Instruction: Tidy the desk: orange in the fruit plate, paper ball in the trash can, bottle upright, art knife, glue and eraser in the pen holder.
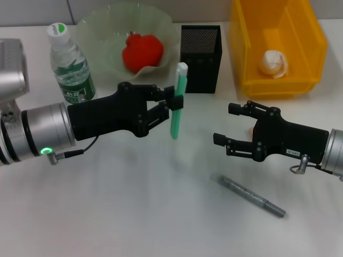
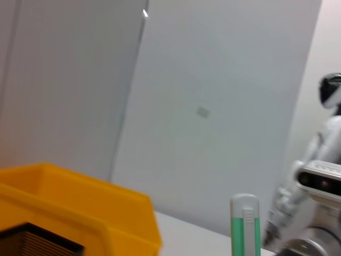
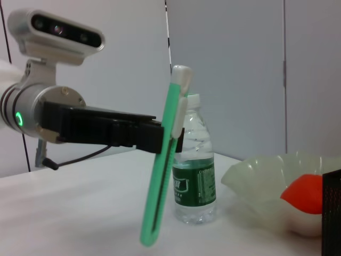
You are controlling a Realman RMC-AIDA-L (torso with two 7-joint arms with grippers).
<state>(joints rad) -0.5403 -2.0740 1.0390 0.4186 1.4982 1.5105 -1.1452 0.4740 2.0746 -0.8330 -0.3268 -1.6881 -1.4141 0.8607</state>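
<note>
My left gripper (image 1: 172,103) is shut on the green art knife (image 1: 178,99), holding it nearly upright above the table, in front of the black mesh pen holder (image 1: 201,51). The right wrist view shows the knife (image 3: 165,160) pinched in those fingers (image 3: 160,136). My right gripper (image 1: 225,123) hovers open to the right, holding nothing. A grey pen-shaped glue stick (image 1: 252,196) lies on the table below it. The bottle (image 1: 69,64) stands upright. The reddish orange (image 1: 142,51) sits in the fruit plate (image 1: 96,32). The paper ball (image 1: 273,63) lies in the yellow trash can (image 1: 316,48). The eraser is hidden.
A small peach-coloured bit (image 1: 251,130) peeks out behind the right gripper; I cannot tell what it is. The plate, pen holder and trash can line the table's far side. In the left wrist view the knife's top (image 2: 245,224) shows beside the trash can (image 2: 80,208).
</note>
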